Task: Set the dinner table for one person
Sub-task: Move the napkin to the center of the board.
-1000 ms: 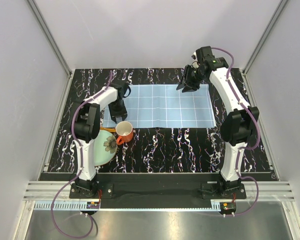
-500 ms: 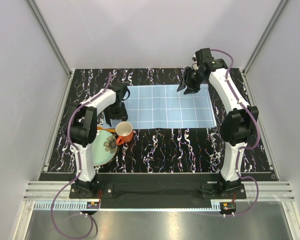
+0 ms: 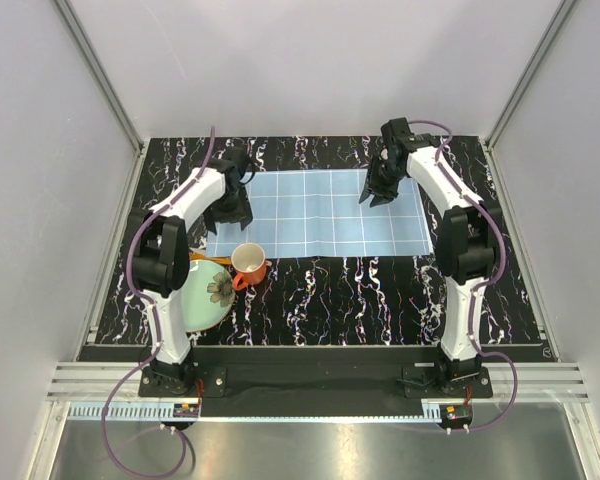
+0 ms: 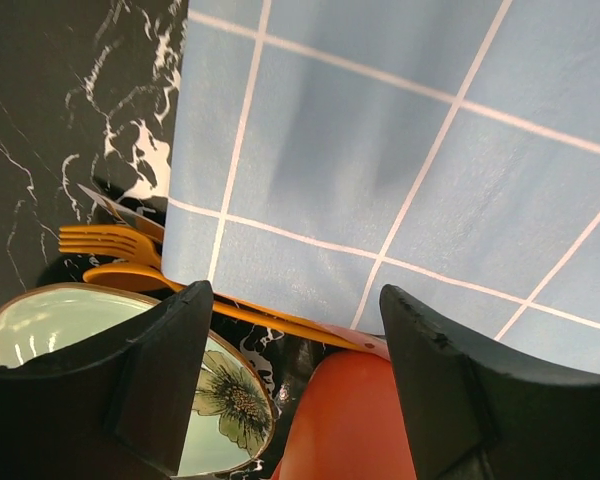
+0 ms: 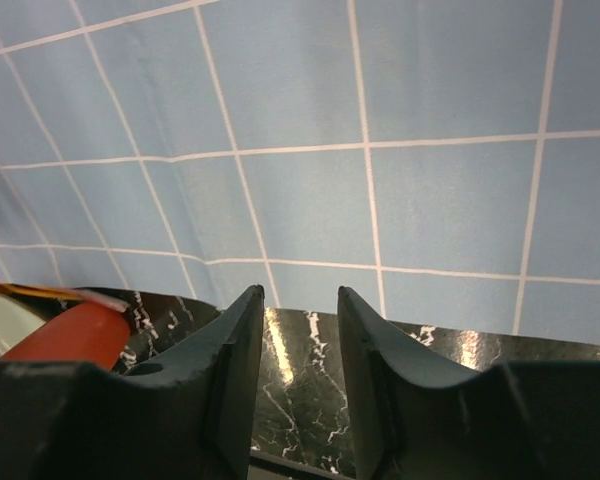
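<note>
The dinner table (image 3: pixel 340 290) is glossy black with white veins. A light blue gridded placemat (image 3: pixel 320 215) lies flat on its far middle. My left gripper (image 3: pixel 232 207) is open and empty over the placemat's left end; in the left wrist view (image 4: pixel 292 300) the mat (image 4: pixel 380 150) fills the upper right of the frame. My right gripper (image 3: pixel 376 192) is open and empty, low over the mat's far right part; in the right wrist view (image 5: pixel 300 295) it hangs above the mat (image 5: pixel 310 120). An orange cup (image 3: pixel 248 265) stands by the mat's near left corner.
A pale green flowered plate (image 3: pixel 205 295) lies near left, beside the cup (image 4: pixel 345 420). An orange fork (image 4: pixel 110 240), a knife (image 4: pixel 120 205) and another orange handle (image 4: pixel 260 315) lie between the plate (image 4: pixel 70 320) and the mat's edge. Frame walls enclose the table.
My left gripper has risen a little over the placemat's left end. My right gripper has swung in and down over the mat's far right. The cup and plate have not moved.
</note>
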`<state>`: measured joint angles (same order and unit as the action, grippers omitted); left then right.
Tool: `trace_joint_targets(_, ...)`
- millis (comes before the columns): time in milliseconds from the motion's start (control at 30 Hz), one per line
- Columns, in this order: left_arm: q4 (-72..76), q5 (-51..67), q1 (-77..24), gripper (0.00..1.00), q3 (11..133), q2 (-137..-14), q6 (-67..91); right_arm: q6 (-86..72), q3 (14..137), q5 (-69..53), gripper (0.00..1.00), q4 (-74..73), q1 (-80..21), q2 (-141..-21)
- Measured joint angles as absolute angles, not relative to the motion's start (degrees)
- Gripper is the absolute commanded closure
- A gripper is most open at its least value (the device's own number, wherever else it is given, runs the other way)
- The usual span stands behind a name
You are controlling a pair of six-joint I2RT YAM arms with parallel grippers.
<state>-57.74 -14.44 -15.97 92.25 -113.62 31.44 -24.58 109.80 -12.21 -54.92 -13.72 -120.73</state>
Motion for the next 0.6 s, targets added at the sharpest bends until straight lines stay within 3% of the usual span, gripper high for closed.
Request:
trace_joint_targets(233, -57.80, -14.63, -15.38, 0.27, 94.67, -113.89, 30.33, -23.79, 110.02, -9.41, 0.62, -53.17, -13.72, -125.78)
trace_joint_targets(333, -57.69, -14.57, -15.27, 0.27, 96.18, -115.13, 29.85, -23.79, 110.19, -8.45, 0.66, -52.95, -13.72, -128.09)
trace_joint_targets(367, -57.69, -14.48, -15.27, 0.27, 96.73, -115.74, 29.76, -23.81, 110.41, -8.34, 0.75, -52.95, -13.72, -128.99)
trace_joint_targets(600, -57.69, -13.23, -15.27, 0.27, 99.59, -120.33, 28.71, -24.29, 112.97, -6.85, 0.78, -53.10, -13.72, -133.23)
